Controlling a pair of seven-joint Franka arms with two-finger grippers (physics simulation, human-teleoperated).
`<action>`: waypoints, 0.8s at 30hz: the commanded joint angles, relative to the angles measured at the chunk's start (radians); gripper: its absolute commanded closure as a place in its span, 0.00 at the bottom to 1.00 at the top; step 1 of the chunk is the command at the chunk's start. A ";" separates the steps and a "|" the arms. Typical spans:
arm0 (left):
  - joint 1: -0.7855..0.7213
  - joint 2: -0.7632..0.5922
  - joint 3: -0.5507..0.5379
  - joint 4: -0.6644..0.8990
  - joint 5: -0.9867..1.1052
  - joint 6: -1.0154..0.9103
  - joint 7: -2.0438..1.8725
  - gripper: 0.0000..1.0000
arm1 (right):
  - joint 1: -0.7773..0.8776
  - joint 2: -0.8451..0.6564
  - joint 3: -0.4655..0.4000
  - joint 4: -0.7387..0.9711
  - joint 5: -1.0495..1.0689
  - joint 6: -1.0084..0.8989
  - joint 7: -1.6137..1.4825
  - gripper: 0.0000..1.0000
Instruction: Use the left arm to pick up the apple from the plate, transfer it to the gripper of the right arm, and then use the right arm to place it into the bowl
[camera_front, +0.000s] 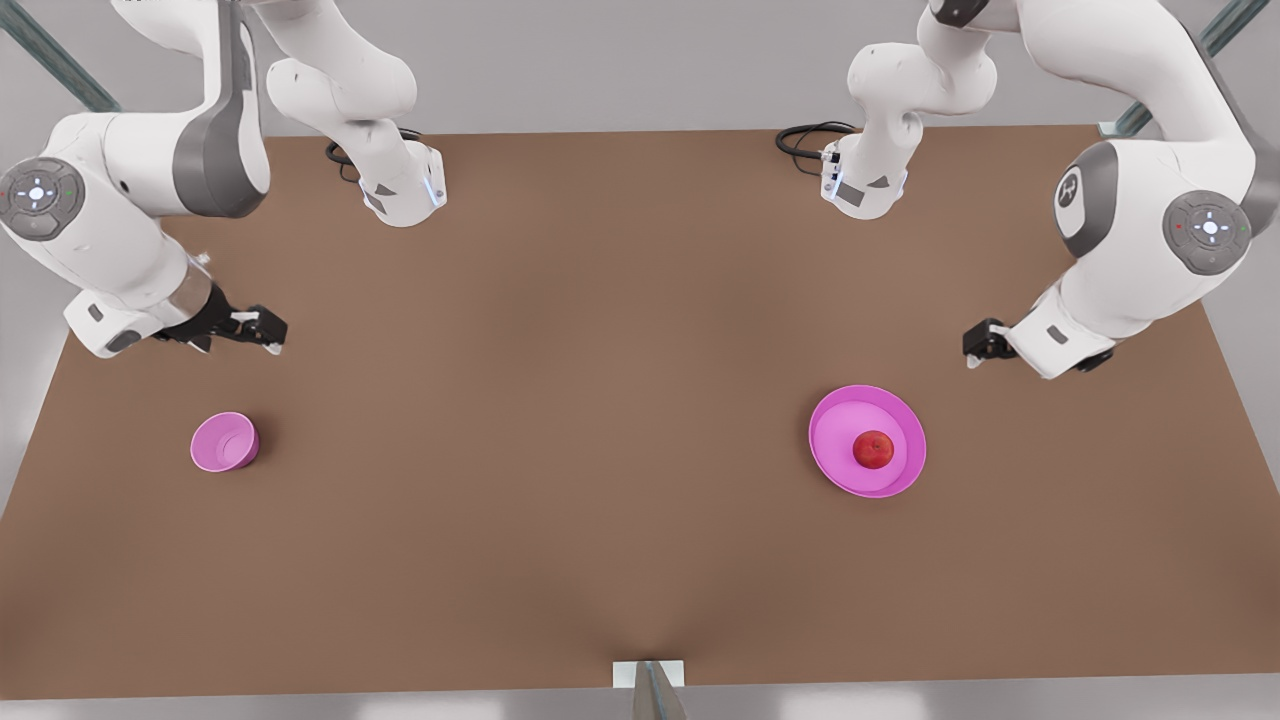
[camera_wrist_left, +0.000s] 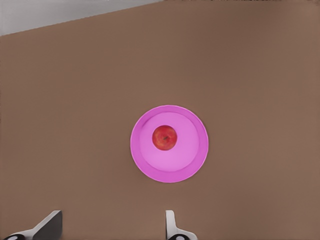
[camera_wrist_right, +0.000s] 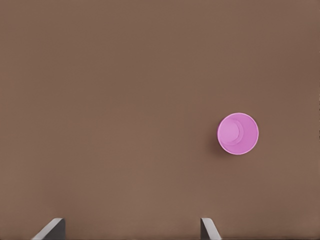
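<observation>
On the front view's right, the apple (camera_front: 873, 449) sat on the plate (camera_front: 833, 455), untouched, so the pick-up had not begun. The left gripper (camera_front: 972, 349) hovered above and just beyond the plate, released and empty. Its next move called for lowering over the apple. Over the bowl's (camera_front: 224, 441) side of the surface (camera_front: 560, 400), the right gripper (camera_front: 262, 330) waited, released.

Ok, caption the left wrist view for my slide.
Left gripper, fingers open, above the apple on its plate.
</observation>
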 joint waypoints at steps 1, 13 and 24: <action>0.002 0.000 0.001 0.001 0.000 0.039 -0.037 0.00 | 0.005 0.001 -0.001 -0.006 0.001 0.064 0.024 0.00; -0.067 0.204 0.001 -0.439 -0.166 0.833 -0.238 0.00 | -0.026 0.064 -0.002 0.057 0.004 0.063 0.008 0.00; -0.047 0.299 0.001 -0.513 -0.184 0.898 -0.229 0.00 | -0.030 0.076 -0.005 0.062 0.006 0.064 -0.033 0.00</action>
